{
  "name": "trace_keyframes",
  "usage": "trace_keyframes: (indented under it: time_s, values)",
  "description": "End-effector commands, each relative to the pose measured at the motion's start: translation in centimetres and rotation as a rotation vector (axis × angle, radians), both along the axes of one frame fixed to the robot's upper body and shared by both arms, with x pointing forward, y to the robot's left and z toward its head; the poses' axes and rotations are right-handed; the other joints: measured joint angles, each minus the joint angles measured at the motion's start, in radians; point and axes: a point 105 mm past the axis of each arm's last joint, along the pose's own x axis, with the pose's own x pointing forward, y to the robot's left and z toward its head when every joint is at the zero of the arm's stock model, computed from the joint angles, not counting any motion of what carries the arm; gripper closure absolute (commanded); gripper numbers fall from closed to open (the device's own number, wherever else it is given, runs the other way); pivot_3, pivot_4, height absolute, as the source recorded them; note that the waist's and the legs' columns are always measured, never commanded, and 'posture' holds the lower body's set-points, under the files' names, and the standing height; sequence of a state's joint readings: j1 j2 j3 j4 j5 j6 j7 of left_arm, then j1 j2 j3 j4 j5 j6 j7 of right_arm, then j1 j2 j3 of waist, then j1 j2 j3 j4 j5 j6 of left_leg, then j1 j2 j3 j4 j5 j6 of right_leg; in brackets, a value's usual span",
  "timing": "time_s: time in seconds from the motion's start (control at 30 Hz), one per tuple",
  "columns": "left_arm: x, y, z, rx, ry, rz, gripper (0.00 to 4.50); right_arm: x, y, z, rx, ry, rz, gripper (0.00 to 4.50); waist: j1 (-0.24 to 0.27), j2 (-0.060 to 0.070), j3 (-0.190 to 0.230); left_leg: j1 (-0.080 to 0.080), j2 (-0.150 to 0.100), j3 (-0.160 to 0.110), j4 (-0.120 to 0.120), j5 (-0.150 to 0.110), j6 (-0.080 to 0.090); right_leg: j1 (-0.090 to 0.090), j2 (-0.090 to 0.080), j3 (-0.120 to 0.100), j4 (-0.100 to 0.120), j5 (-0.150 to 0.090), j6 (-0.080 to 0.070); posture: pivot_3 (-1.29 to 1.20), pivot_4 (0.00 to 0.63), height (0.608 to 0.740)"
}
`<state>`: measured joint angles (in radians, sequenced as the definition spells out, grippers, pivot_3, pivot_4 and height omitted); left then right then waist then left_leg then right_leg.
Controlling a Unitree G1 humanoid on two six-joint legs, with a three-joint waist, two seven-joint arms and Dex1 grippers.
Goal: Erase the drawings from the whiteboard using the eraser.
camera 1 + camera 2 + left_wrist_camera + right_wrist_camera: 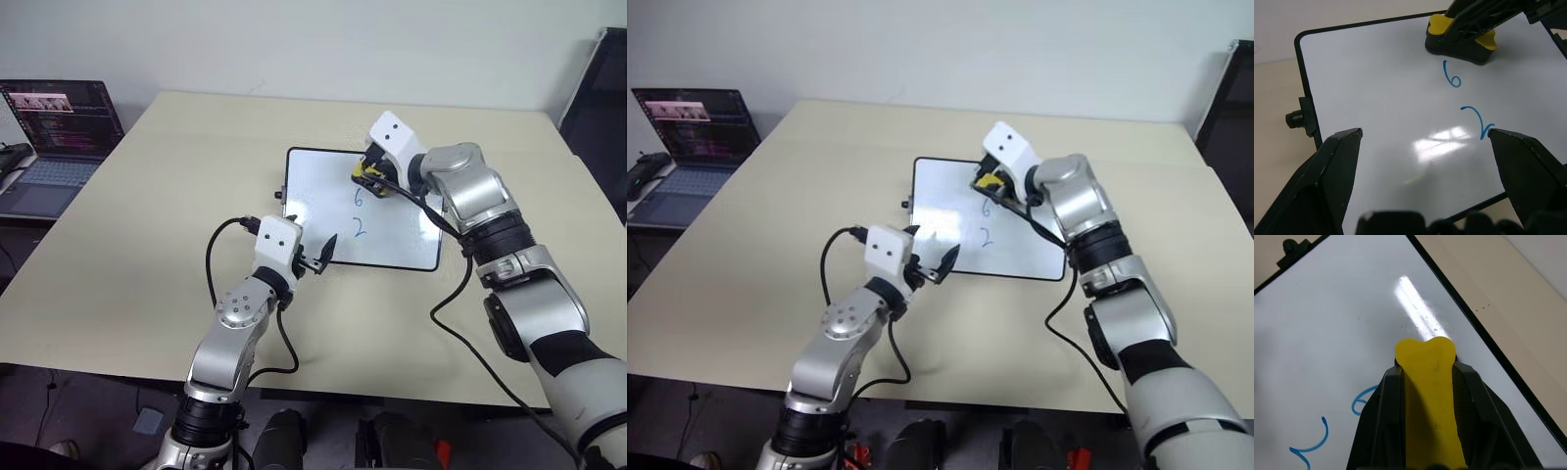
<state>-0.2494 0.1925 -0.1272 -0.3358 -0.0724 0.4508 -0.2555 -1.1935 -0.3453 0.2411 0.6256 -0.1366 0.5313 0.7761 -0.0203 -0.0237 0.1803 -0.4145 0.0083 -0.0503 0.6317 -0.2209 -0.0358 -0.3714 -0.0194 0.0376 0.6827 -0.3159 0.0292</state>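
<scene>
The small rectangular whiteboard (323,211) with its thin black frame lies flat on the pale beige counter (147,225), a little right of centre in the head view. Its upper part reads as bare white, so the job looks partly done at most; what is left are the blue marker drawings (1464,100), a "6" with a "2" below it, both whole and unsmudged. The right pincer (375,176) is pressed together on the small oblong eraser (1462,41), bright yellow with a black base, pinching it between its black fingers; the eraser hovers over the board's surface just above the "6", close to it but apart from the ink. The left pincer (318,257) hangs at the board's lower edge, left of centre in the frame, its fingers (1327,166) spread wide and holding nothing; whether they touch the frame is hard to tell. A dark laptop (54,142) stands open at the upper left, well apart from the board.
</scene>
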Motion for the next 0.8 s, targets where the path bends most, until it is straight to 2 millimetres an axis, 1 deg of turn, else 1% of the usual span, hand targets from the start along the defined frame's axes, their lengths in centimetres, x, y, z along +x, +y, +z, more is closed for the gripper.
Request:
trace_keyframes:
  time_s: [0.03, 0.2, 0.43, 0.53, 0.6, 0.67, 0.73, 0.8]
  values:
    - [-0.4, -0.5, 1.7, -0.008, -0.067, -0.024, 0.0, 0.5, -3.0, -1.4, -0.024, 0.033, -0.099, 3.53, 0.0, 0.0, 0.0, 0.0, 0.0, 0.0, 0.0, 0.0, 0.0, 0.0, 0.0, 0.0, 0.0, 0.0, 0.0, 0.0, 0.15, 0.74]
    - [-0.3, -0.5, 1.7, -0.007, -0.067, -0.026, 0.0, 0.4, -3.8, -1.6, -0.029, 0.037, -0.117, 3.53, 0.0, 0.0, 0.0, 0.0, 0.0, 0.0, 0.0, 0.0, 0.0, 0.0, 0.0, 0.0, 0.0, 0.0, 0.0, 0.0, 0.15, 0.74]
    - [-0.2, -0.3, 1.8, -0.001, -0.07, -0.027, 0.0, 0.2, -4.0, -1.8, -0.021, 0.041, -0.124, 3.53, 0.002, 0.0, 0.0, 0.0, 0.0, 0.0, 0.001, 0.0, 0.0, 0.001, 0.0, 0.0, 0.0, 0.0, 0.0, 0.0, 0.15, 0.74]
    - [-0.2, -0.4, 1.8, 0.001, -0.07, -0.031, 0.0, -0.3, -3.9, -1.7, 0.004, 0.048, -0.121, 3.53, 0.006, 0.0, 0.0, 0.0, 0.0, -0.001, 0.001, 0.0, 0.0, 0.001, 0.0, 0.0, 0.0, 0.0, 0.0, 0.0, 0.15, 0.74]
    - [-0.2, -0.6, 1.8, 0.003, -0.07, -0.041, 0.0, -1.4, -2.9, -0.6, 0.059, 0.041, -0.097, 3.53, 0.008, 0.0, 0.0, 0.0, 0.0, 0.0, 0.001, 0.0, 0.0, 0.001, 0.0, 0.0, 0.0, 0.0, 0.0, 0.0, 0.15, 0.74]
    - [-0.2, -0.4, 1.9, 0.009, -0.071, -0.045, 0.0, -2.8, -2.2, 0.9, 0.118, 0.019, -0.089, 3.53, 0.009, 0.0, 0.0, 0.0, 0.0, -0.001, 0.001, 0.0, 0.0, 0.001, 0.0, 0.0, 0.0, 0.0, 0.0, 0.0, 0.15, 0.74]
    - [-0.1, -0.2, 2.0, 0.012, -0.072, -0.044, 0.0, -4.1, -1.9, 1.8, 0.159, 0.016, -0.091, 3.53, 0.01, 0.0, 0.0, -0.002, 0.0, -0.001, 0.001, 0.0, 0.0, -0.001, 0.0, 0.0, 0.0, 0.0, 0.0, 0.0, 0.15, 0.74]
    - [-0.1, -0.1, 2.0, 0.015, -0.072, -0.046, 0.0, -5.2, -1.8, 2.4, 0.193, 0.025, -0.104, 3.53, 0.009, 0.001, 0.0, -0.003, 0.001, 0.0, 0.0, 0.0, 0.0, -0.003, 0.0, 0.001, 0.0, 0.0, 0.0, 0.0, 0.15, 0.74]
